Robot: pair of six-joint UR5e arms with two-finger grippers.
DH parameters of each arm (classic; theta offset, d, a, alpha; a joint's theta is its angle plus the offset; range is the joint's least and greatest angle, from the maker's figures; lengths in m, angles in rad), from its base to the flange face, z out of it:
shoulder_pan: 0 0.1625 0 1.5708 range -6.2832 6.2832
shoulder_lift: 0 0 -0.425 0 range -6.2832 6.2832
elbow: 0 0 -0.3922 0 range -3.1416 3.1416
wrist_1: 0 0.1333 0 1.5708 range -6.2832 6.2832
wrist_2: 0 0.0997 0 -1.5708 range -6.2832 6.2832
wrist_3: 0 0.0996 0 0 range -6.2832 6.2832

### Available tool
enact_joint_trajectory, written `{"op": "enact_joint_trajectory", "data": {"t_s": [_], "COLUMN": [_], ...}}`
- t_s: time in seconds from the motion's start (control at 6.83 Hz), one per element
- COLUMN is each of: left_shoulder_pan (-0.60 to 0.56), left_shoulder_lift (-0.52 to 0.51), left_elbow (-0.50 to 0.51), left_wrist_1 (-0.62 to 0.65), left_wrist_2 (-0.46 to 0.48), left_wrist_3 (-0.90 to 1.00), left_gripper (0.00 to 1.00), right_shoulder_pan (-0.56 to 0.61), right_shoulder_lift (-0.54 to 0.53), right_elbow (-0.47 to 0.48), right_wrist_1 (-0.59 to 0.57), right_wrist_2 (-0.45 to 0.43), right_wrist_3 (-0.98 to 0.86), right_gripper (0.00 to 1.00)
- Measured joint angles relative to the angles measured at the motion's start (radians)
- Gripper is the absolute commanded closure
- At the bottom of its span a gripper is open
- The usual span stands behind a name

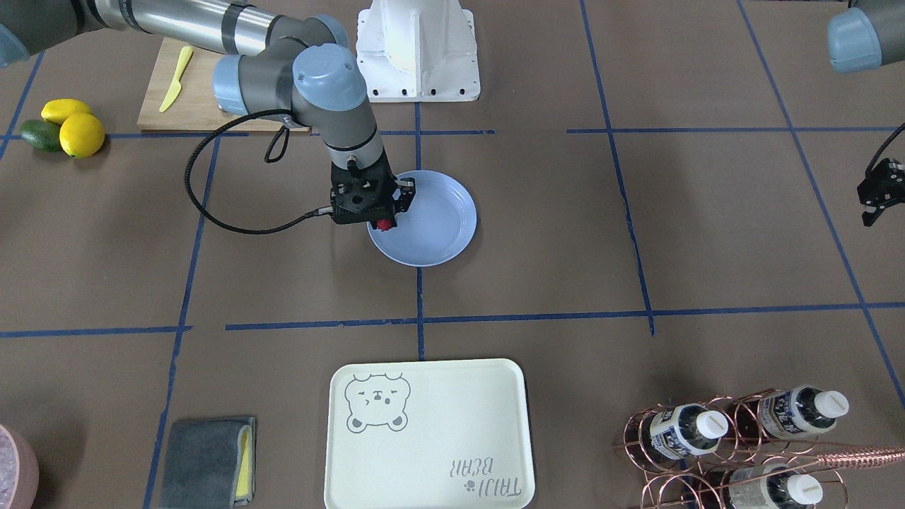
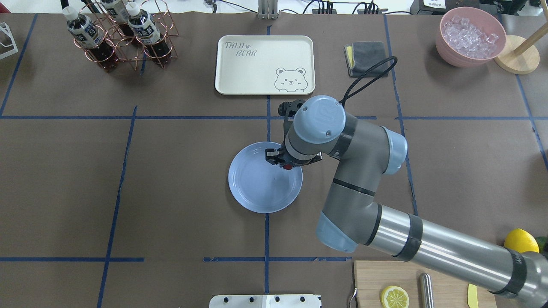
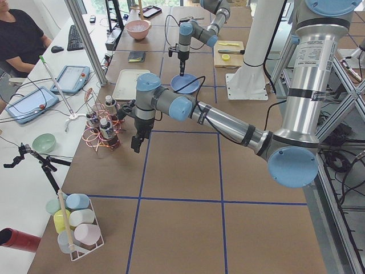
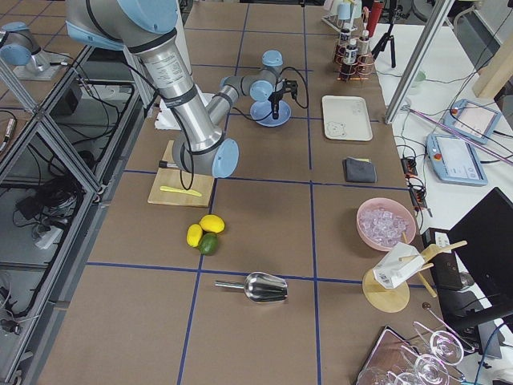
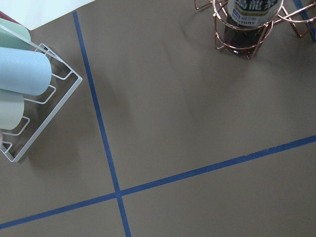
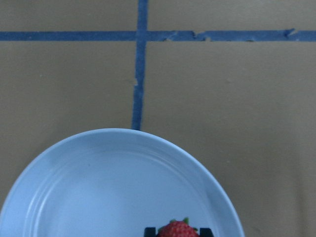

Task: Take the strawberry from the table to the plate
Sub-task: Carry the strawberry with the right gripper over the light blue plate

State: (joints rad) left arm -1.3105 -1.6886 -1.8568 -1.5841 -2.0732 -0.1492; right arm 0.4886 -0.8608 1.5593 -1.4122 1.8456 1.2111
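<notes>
Front cam: I see right gripper (image 1: pixel 384 220) clamped on strawberry (image 1: pixel 384 225) over plate (image 1: pixel 442 226), its left side, frame centre. At right edge, left gripper (image 1: pixel 877 194), can't tell if apart. R wrist cam: strawberry (image 6: pixel 177 230) btm centre, over plate (image 6: pixel 113 187).

A long white desk (image 3: pixel 23 188) runs along one side of the brown table (image 3: pixel 182 171), holding tablets (image 3: pixel 25 105) and a keyboard (image 3: pixel 74 37), with a person in a dark top (image 3: pixel 20 34) seated at it. A slanted aluminium post (image 3: pixel 85 40) rises between desk and table. On the opposite side, an open metal frame (image 4: pixel 60 138) stands over a grey floor (image 4: pixel 40 265) with loose cables, all in bright, even light.
</notes>
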Motion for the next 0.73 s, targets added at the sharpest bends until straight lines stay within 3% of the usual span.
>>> {"op": "enact_joint_trajectory", "data": {"t_s": [0.44,0.59,0.73], "left_shoulder_pan": [-0.011,-0.011,-0.012], "left_shoulder_lift": [0.003,0.003,0.003], "left_elbow": [0.008,0.013,0.015], "left_wrist_1": [-0.003,-0.004,-0.005], "left_wrist_2": [-0.002,-0.002,-0.002], "left_wrist_3": [0.003,0.003,0.003], "left_gripper": [0.00,0.00,0.00], "right_shoulder_pan": [-0.033,-0.038,-0.041], "right_shoulder_lift": [0.093,0.098,0.099], "right_elbow": [-0.108,-0.119,-0.123], "right_wrist_1": [-0.002,-0.002,-0.002], "right_wrist_2": [-0.022,-0.024,-0.024], "right_wrist_3": [0.001,0.001,0.007], "right_gripper": [1.00,0.69,0.17]}}
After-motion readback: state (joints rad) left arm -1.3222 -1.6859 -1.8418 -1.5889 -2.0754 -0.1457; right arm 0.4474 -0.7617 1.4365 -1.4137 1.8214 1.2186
